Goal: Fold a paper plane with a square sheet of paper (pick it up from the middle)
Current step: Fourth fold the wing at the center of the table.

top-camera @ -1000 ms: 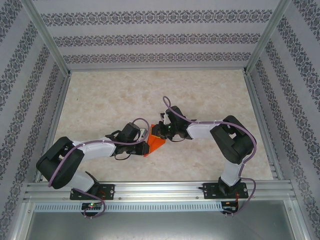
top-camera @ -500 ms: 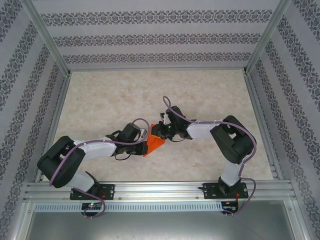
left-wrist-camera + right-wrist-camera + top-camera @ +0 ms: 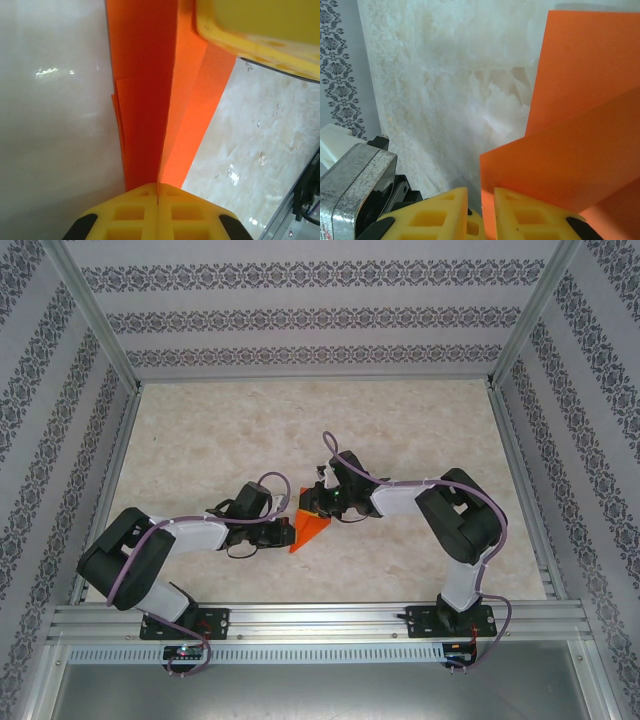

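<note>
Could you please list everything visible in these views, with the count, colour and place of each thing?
orange paper: one, bright orange, partly folded to a point, mid-table between the grippers.
table: one, pale marbled cream, under everything.
walls: three, white with dark floral bands, at the far end and both sides.
frame rails: several, silver metal, along the near edge and up the corners.
cables: purple, one along each arm.
left arm: one, black and white, reaching in from the near left.
right arm: one, black and white, from the near right.
left gripper: yellow fingers, shut on the orange paper.
right gripper: yellow fingers nearly together at the paper's edge; grip unclear.
</note>
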Available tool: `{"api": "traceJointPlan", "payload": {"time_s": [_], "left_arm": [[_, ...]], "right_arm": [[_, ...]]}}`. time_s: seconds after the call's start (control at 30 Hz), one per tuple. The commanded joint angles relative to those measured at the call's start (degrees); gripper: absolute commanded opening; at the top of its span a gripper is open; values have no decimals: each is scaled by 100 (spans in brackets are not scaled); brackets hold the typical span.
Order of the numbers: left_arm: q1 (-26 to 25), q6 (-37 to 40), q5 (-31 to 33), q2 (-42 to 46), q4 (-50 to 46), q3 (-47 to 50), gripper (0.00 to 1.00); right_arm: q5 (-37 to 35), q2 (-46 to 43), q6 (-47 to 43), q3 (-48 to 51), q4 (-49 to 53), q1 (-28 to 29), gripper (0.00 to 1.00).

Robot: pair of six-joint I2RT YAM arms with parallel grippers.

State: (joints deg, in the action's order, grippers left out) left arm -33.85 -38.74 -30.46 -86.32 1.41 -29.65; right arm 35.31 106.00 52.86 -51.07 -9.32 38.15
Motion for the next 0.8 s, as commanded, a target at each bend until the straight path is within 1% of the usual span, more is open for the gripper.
{"api": "traceJointPlan", "payload": {"time_s": [0.0,0.17,0.43,0.77], "left_arm": [[106,-126,-230,-92,303,90,0],[134,-91,-294,-273,221,27,0],[210,-203,-375,-549,194,-21,0],[250,-221,-391,-691,69,-50,0]], "right_arm": [[60,121,34,-150,-158,52,21],[-181,166,-21,-145,22,22,21],[-217,318,-39,-126,38,-25,20],[-202,542,-46,-151,9,-32,20]]}}
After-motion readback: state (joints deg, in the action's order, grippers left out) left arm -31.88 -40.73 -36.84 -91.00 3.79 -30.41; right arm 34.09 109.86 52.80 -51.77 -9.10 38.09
